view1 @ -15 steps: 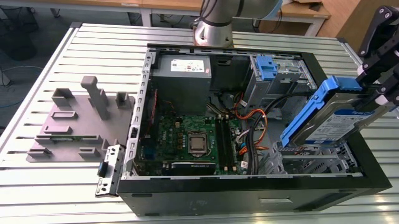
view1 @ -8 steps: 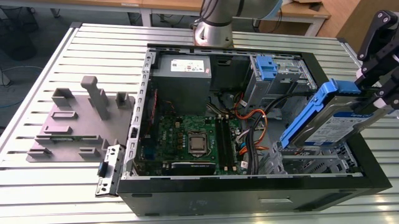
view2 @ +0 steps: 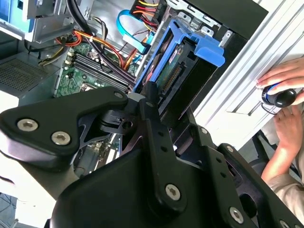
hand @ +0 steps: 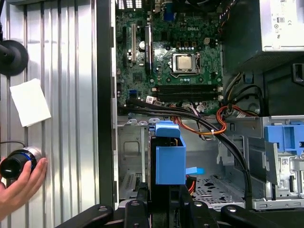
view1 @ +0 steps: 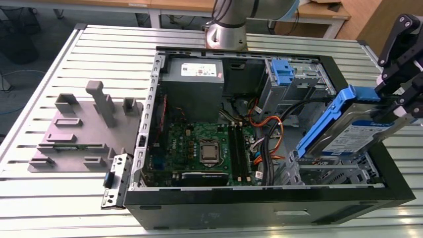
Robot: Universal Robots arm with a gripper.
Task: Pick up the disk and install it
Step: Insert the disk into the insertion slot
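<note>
The fingers (view2: pixel 151 102) of the gripper (view1: pixel 398 110) are clamped on the disk (view1: pixel 334 141), which is held tilted above the drive bay (view1: pixel 334 171) of the open computer case (view1: pixel 264 210), apparently to be lined up with it. Its white-and-blue label (view1: pixel 357 135) is turned outward; the print cannot be made out.

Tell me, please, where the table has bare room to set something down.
Bare table slats lie at the exterior view's left, nearer than the grey fixture and beyond it. The computer case is crowded: cables, motherboard, the tilted disk.
</note>
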